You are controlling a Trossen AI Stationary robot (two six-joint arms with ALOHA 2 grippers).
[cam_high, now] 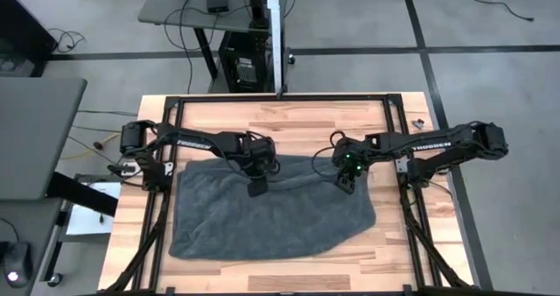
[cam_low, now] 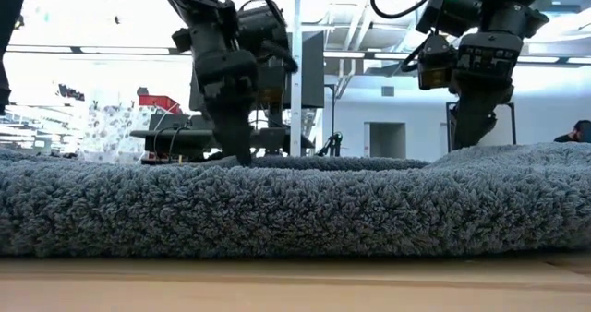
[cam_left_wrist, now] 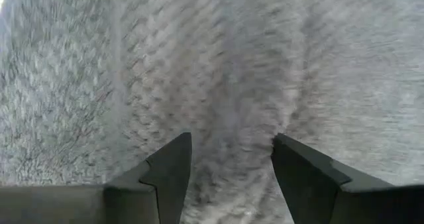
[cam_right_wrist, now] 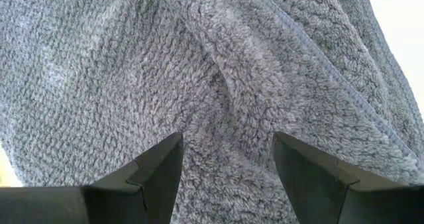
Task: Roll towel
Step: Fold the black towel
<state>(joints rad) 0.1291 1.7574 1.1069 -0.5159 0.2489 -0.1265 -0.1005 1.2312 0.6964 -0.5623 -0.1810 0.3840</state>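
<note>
Seen from above: dark grey towel (cam_high: 271, 210) spread flat across the middle of a wooden table (cam_high: 289, 121), far edge slightly rumpled, right side bulging out toward the right table edge, near edge close to the table's near side. Left arm (cam_high: 188, 143) reaching in from the left table edge, bent at the elbow, wrist angled down, left gripper (cam_high: 257, 187) pressed onto the towel just inside its far edge, left of centre. Right arm (cam_high: 437, 143) reaching in from the right edge in a mirrored pose, right gripper (cam_high: 346, 181) hovering over the towel near its far edge, right of centre, a green light showing on its wrist. Both grippers well apart from each other along the same far edge. From table height: towel (cam_low: 295, 206) as a thick fluffy band across the whole width, left gripper (cam_low: 235, 150) planted upright in the pile, right gripper (cam_low: 471, 132) above the cloth behind a raised fold. From the left wrist: fingers (cam_left_wrist: 169, 174) set wide apart, a ridge of towel (cam_left_wrist: 218, 71) bunched between them, not pinched. From the right wrist: fingers (cam_right_wrist: 162, 168) likewise wide, above a raised fold of towel (cam_right_wrist: 225, 85) with a stitched hem running nearby.
</note>
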